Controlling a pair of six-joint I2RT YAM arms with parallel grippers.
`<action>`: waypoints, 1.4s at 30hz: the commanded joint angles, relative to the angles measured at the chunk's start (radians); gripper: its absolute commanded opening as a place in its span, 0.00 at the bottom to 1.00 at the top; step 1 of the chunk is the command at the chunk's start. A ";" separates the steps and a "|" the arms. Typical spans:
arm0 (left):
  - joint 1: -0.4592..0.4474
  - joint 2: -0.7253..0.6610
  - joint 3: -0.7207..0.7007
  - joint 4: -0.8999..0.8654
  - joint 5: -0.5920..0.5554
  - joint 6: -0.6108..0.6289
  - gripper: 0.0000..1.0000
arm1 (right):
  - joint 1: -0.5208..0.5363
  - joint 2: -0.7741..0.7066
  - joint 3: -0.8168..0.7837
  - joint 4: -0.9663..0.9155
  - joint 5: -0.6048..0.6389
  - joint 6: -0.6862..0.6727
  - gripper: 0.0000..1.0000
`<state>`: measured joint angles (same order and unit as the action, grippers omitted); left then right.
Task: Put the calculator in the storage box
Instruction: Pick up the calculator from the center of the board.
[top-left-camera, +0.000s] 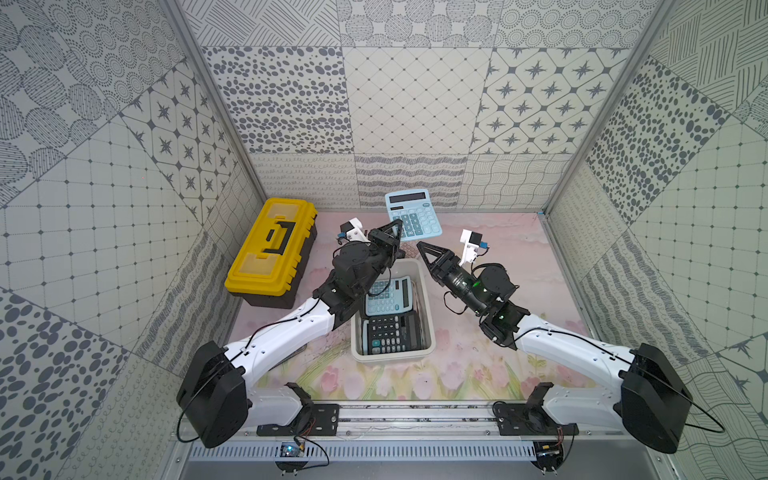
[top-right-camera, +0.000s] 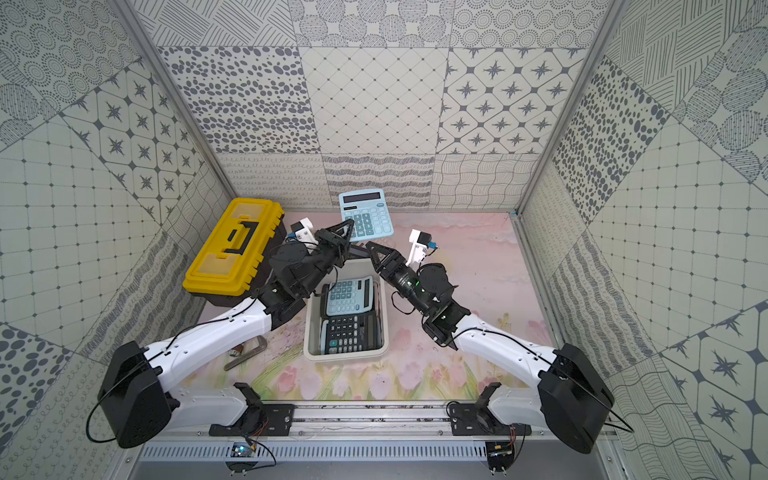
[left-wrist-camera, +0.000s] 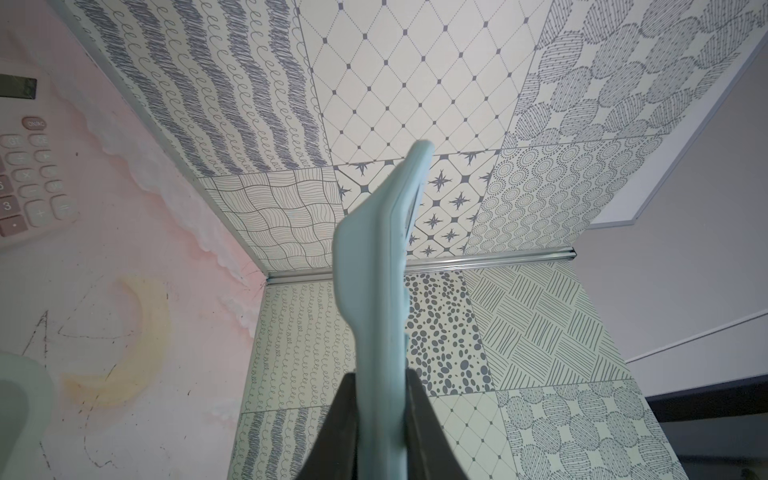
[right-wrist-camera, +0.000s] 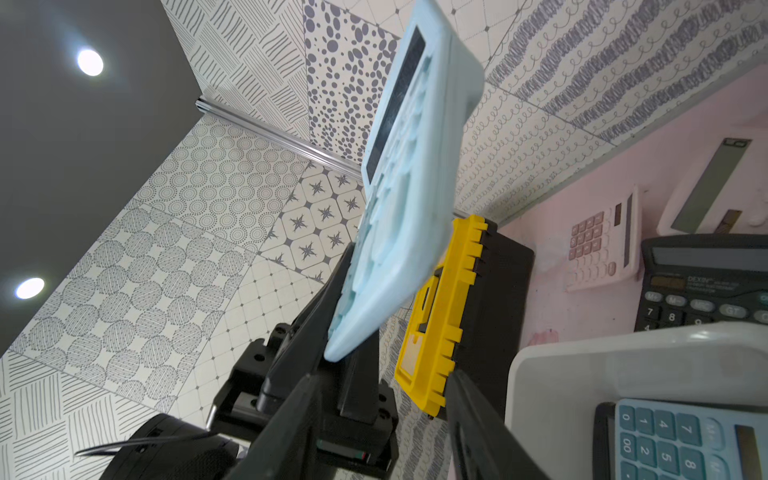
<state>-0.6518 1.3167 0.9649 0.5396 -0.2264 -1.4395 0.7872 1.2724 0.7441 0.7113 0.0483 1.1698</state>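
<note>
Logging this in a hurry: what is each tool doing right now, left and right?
Left tool: closed on the light blue calculator, held in the air.
Right tool: open, holding nothing.

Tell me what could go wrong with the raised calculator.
The left gripper pinches the raised calculator only at its bottom edge, so it could slip. The storage box already holds two calculators covering its floor, so this one may stick out. The open right gripper is close; the arms could bump.
</note>
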 joint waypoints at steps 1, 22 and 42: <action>-0.008 0.001 -0.023 0.214 -0.034 -0.008 0.00 | 0.007 0.030 0.038 0.145 0.063 0.023 0.50; -0.009 -0.027 -0.078 0.248 0.002 0.014 0.03 | 0.006 0.188 0.145 0.284 0.024 0.131 0.16; 0.083 -0.310 0.142 -0.798 0.141 0.404 1.00 | -0.104 -0.092 0.234 -0.450 -0.213 -0.119 0.00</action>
<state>-0.6174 1.0607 1.0267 0.2382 -0.1883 -1.2621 0.7029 1.2293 0.9176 0.4213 -0.0597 1.1564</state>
